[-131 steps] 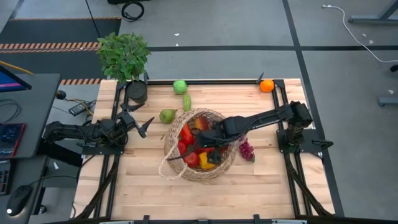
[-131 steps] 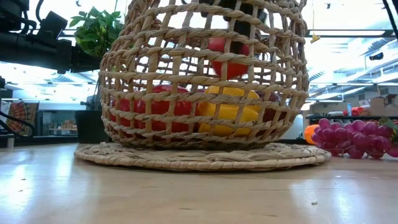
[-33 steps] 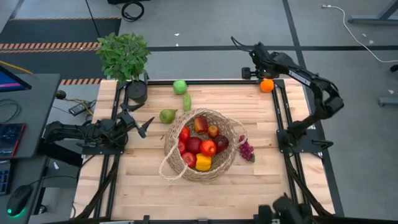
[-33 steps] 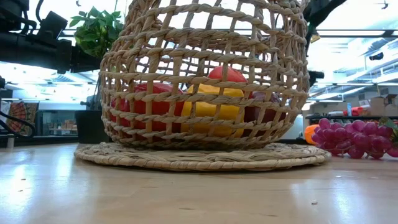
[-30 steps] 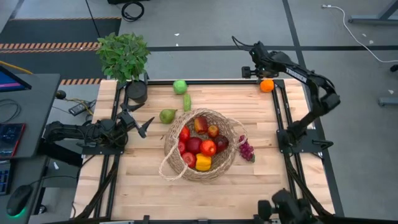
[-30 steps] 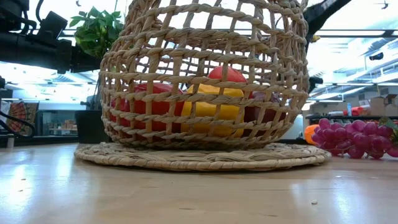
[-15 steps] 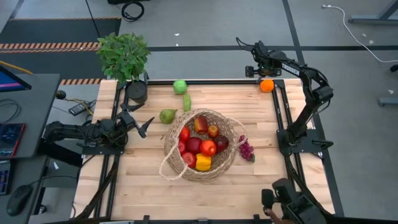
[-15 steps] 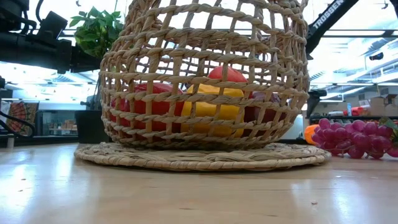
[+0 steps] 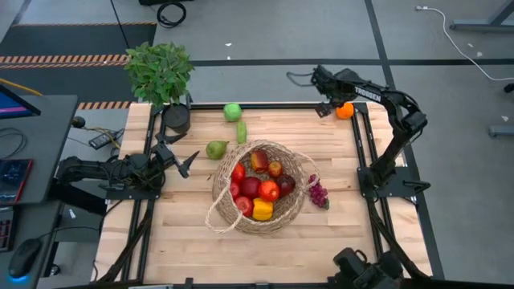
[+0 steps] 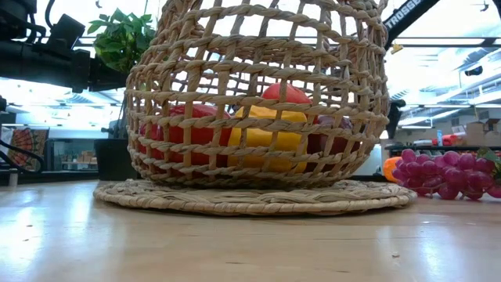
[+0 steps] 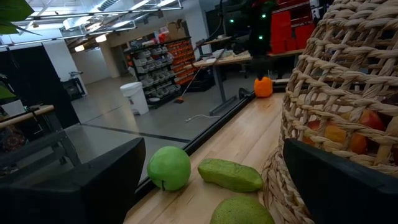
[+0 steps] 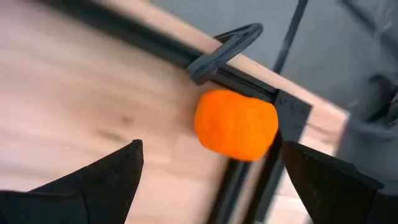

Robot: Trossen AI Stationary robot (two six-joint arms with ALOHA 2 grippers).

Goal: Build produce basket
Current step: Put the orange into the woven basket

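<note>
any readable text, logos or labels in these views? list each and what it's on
"TROSSEN", white lettering on the right arm, cropped at the top edge in the low view.
Signs and shelf items in the room behind the table: too blurred to read.
Nothing readable on the basket or produce.

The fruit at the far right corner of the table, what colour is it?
Orange; the right wrist view shows it best.
</note>
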